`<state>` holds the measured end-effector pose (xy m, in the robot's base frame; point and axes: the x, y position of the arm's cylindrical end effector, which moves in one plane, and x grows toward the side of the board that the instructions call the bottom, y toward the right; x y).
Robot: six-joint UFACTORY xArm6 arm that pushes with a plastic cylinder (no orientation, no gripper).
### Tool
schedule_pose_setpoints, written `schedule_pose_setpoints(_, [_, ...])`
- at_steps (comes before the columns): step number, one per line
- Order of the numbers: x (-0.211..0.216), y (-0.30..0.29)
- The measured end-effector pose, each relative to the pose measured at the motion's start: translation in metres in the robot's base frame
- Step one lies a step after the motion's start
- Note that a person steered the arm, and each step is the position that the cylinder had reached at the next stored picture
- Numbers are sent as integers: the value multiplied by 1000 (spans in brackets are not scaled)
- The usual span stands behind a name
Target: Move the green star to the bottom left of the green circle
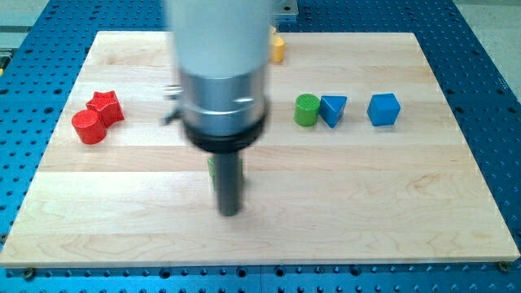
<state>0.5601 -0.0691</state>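
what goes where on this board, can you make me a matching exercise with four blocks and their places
Blocks:
1. red star
2. green cylinder
3. blue cube
4. yellow block

Places:
A. farthest toward the view's right
B. view's top, partly hidden by the arm
C. touching a blue triangle block
D. view's left, against a red cylinder

Pairs: 1-D, 2-C, 3-A, 4-B
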Motion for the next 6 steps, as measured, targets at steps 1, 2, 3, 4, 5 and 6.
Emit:
schedule_pose_setpoints(1, [-35, -9])
schedule_pose_setpoints(2, [-73, 30])
schedule_pose_setpoints(3, [-54, 41])
schedule_pose_setpoints(4, [-73, 45])
schedule_pose_setpoints(5, [-92, 45])
schedule_pose_setpoints(6, [-57, 44])
